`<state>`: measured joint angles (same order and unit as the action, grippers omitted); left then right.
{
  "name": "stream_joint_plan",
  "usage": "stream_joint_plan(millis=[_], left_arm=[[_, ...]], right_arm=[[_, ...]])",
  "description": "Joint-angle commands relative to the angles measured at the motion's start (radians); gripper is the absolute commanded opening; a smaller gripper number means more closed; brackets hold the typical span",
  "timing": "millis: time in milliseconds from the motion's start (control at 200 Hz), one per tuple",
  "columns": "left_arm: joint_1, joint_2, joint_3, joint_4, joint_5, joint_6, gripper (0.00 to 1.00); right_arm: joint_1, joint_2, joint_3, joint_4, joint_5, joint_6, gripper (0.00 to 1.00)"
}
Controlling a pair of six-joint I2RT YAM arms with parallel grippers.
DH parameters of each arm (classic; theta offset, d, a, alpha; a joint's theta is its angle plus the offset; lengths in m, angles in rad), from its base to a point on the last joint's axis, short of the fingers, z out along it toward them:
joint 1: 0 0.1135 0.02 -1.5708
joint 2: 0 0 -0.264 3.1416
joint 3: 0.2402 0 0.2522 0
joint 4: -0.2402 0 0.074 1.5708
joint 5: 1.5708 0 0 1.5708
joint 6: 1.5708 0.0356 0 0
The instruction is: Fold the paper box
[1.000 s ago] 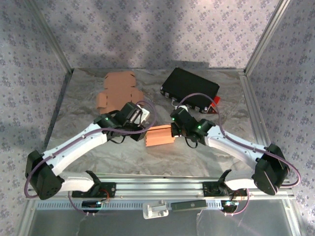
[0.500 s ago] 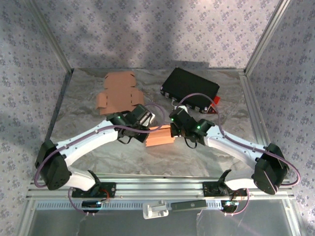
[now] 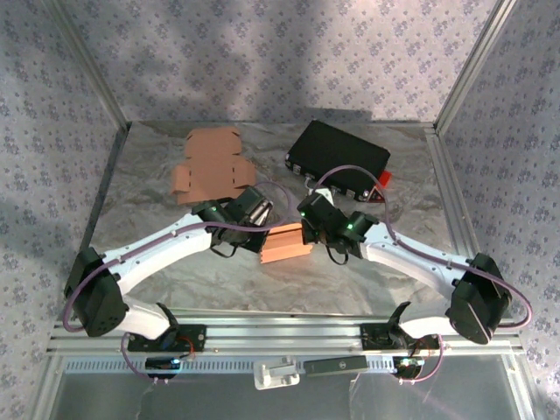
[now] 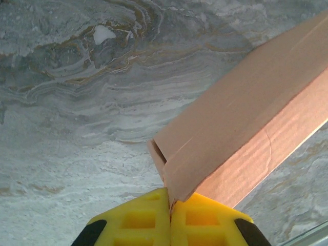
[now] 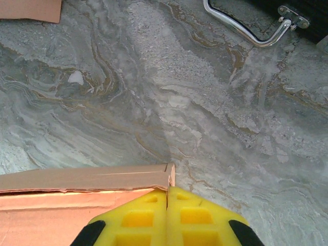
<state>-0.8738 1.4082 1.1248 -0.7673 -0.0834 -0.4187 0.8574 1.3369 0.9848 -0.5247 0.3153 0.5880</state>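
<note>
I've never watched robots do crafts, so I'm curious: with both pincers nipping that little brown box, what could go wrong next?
The left pincer and right pincer each pinch only a thin corner edge of the paper box, so it could slip free or tear. If they pull unevenly, the box might crumple.

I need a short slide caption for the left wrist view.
Left gripper, shut, pinching a corner of the brown paper box over the grey marbled table.

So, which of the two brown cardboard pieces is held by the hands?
The folded box in the middle: the left hand and the right hand each pinch an end. The flat sheet behind lies untouched.
</note>
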Motion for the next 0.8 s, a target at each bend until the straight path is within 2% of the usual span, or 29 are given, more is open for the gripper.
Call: stream_joint_plan(millis=[0, 330, 795], left_arm=[[-0.013, -0.003, 0.021, 0.008, 0.033, -0.117, 0.07], [-0.048, -0.013, 0.013, 0.009, -0.002, -0.234, 0.15], [-0.088, -0.029, 0.011, 0.007, -0.064, -0.309, 0.15]], right_arm=[[0.018, 0.014, 0.023, -0.053, 0.045, 0.044, 0.00], [0.043, 0.027, 0.020, -0.060, 0.072, 0.093, 0.00], [0.049, 0.026, 0.022, -0.072, 0.090, 0.111, 0.00]])
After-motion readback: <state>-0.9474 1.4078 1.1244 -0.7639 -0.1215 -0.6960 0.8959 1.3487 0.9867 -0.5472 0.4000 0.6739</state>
